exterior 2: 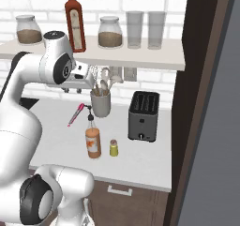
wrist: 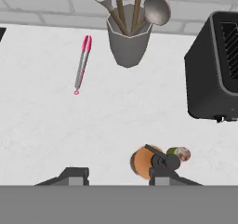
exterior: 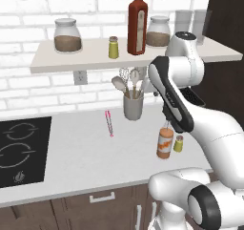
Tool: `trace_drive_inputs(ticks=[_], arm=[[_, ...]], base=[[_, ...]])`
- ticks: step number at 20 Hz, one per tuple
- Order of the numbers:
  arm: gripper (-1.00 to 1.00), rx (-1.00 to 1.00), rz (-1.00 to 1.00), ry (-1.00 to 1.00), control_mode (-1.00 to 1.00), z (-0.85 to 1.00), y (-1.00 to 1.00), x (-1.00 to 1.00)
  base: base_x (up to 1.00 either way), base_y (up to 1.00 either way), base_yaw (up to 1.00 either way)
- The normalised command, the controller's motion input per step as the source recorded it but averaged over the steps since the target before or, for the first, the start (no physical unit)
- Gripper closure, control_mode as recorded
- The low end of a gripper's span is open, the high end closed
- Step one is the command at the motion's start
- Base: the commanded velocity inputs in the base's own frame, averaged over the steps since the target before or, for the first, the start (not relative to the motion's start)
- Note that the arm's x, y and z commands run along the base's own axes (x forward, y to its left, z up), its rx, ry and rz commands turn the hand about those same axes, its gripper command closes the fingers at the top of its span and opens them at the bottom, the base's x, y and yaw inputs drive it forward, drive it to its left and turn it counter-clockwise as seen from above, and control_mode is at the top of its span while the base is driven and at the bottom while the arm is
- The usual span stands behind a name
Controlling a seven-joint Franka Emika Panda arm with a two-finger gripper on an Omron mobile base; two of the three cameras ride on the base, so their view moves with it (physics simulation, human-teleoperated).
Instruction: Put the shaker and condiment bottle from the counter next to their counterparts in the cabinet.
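Note:
The condiment bottle (exterior: 165,144) (exterior 2: 93,144) of orange-brown sauce stands upright on the counter, with the tiny yellow-green shaker (exterior: 178,143) (exterior 2: 114,148) just to its right. In the hand view I look down on the condiment bottle (wrist: 145,161) and the shaker (wrist: 179,154). My gripper (wrist: 115,176) hangs above them, open and holding nothing, its right fingertip (wrist: 160,175) over the bottle's top. On the cabinet shelf (exterior: 95,58) (exterior 2: 140,54) stand the counterparts: a tall red bottle (exterior: 137,24) (exterior 2: 75,21) and a twin shaker (exterior: 113,47).
A grey utensil holder (exterior: 133,105) (wrist: 128,44) and pink tongs (exterior: 109,123) (wrist: 82,62) lie behind the bottle. A black toaster (exterior 2: 144,116) (wrist: 216,74) stands to the right. Jars (exterior: 67,35) and glasses (exterior 2: 135,29) share the shelf. A cooktop (exterior: 19,150) is at left.

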Motion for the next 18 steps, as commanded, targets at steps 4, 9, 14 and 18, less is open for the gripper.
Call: trace_drive_inputs(ticks=[4,9,14,18], arm=[[-1.0,0.0,0.0,0.0,-1.0,0.0,0.0,-0.02],[-1.0,0.0,0.0,0.0,-1.0,0.0,0.0,-0.04],[-1.0,0.0,0.0,-0.04,-1.0,0.0,0.0,-0.1],[-1.0,0.0,0.0,-0.08,-1.0,0.0,0.0,-0.17]], base=[[0.0,0.0,0.0],[0.0,0.0,0.0],[0.0,0.0,0.0],[0.0,0.0,0.0]])
